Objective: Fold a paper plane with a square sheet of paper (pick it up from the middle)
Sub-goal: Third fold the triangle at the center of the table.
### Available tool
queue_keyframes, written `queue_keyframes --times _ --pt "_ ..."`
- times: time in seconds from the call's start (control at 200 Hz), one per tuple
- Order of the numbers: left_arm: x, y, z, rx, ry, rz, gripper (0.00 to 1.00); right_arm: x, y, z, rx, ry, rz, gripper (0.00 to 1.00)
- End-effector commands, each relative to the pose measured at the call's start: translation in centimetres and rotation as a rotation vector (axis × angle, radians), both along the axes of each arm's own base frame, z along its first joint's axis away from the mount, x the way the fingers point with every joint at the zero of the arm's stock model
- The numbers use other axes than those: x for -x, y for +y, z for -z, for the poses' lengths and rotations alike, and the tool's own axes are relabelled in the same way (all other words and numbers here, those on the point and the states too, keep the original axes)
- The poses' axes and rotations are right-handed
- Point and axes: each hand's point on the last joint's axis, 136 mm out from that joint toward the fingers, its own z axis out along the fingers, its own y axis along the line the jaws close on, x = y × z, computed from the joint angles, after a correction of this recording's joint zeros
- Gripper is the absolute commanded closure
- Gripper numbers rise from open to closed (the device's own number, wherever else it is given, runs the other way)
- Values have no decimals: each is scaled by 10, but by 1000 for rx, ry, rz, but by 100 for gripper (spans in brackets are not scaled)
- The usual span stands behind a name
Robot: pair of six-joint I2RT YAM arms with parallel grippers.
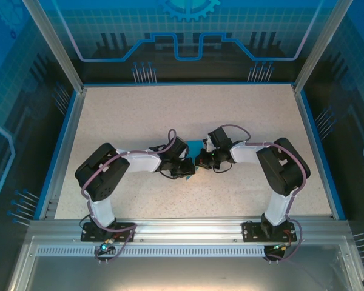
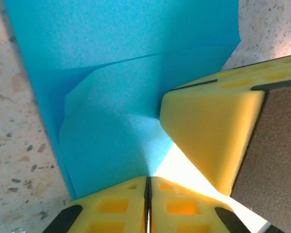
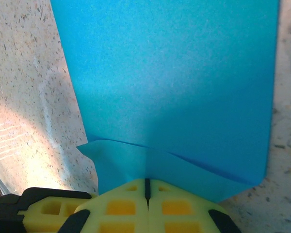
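1. left pincer [image 2: 148, 188]: its yellow pads are close together with a small gap. the blue edge runs right into the seam, so i judge it to be closing on the square sheet of paper [image 2: 126, 73].
2. right pincer [image 3: 146, 188]: closed tight on the sheet's near edge. a small flap lifts at its 10 o'clock.
3. in the left wrist view, one of the right pincer's fingers [image 2: 203, 131] sits at 3 o'clock, just beside the left one. both grips seem to be on the same stretch of paper.
4. the sheet fans away toward 12 o'clock from each pincer, with a soft crease crossing it. from above it lies at the middle of the table [image 1: 170, 109], peeking out at 12 o'clock of the meeting wrists.
5. the step in hand, as i read it, is forming a fold. to do it well:
   - move both grips together at an equal pace.
   - hold the paper low and taut.
   - line edge on edge before pressing.
   - avoid pulling apart, which could tear the thin paper or let it slip.
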Motion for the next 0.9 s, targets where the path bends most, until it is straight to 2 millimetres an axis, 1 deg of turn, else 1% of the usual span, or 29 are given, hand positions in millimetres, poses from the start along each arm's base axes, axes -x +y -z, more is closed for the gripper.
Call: queue_keyframes --times 0.0,0.14,0.355,0.52,0.595,0.685,0.895 --pt "41 33 34 -132 140 5 88 22 -24 40 117 114 35 100" --pt "50 29 33 -89 157 46 88 23 -24 41 116 116 35 100" --pt "63 37 40 -107 190 61 88 24 -25 43 120 120 34 100" --pt "74 43 39 -99 202 80 88 23 -26 43 123 121 34 100" --pt "79 39 36 -69 207 101 88 23 -26 44 124 120 35 100" --pt "82 35 33 -36 216 115 89 23 -25 44 119 119 37 100" --pt "88 40 31 -54 218 129 88 23 -27 45 128 120 38 100"
